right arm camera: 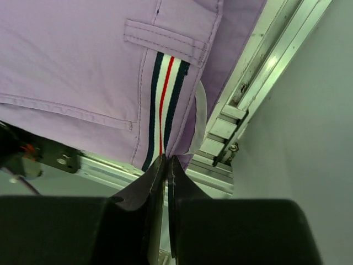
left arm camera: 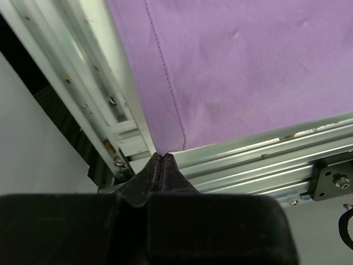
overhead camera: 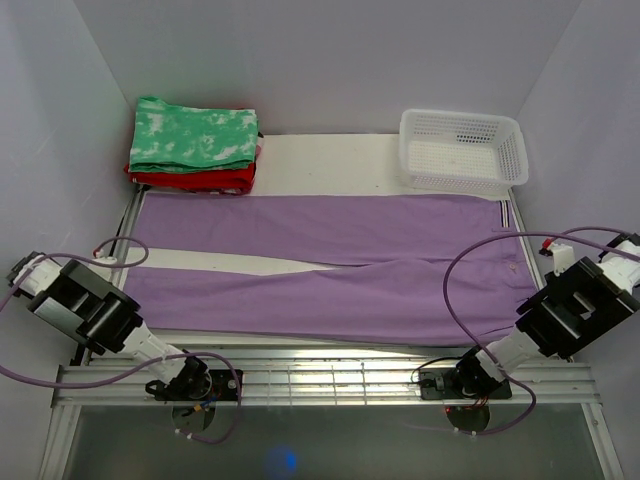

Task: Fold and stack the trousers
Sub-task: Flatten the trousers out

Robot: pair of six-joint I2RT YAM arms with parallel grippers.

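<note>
The lavender trousers (overhead camera: 330, 290) lie flat across the table, legs to the left and waist to the right. My left gripper (overhead camera: 128, 328) hangs at the near-left hem corner. In the left wrist view its fingers (left arm camera: 160, 157) are pressed together, pointing at the corner of the trousers (left arm camera: 237, 66), with fabric pinched between them. My right gripper (overhead camera: 527, 322) is at the near-right waist corner. It is shut (right arm camera: 168, 160), with its tips pinching the waistband (right arm camera: 66, 66) corner at a navy, white and red striped ribbon (right arm camera: 164, 99).
A folded green-and-white garment (overhead camera: 195, 135) sits on a folded red one (overhead camera: 195, 182) at the back left. A white mesh basket (overhead camera: 515, 160) stands at the back right. Aluminium rails (overhead camera: 330, 375) run along the near edge, and white walls close in on three sides.
</note>
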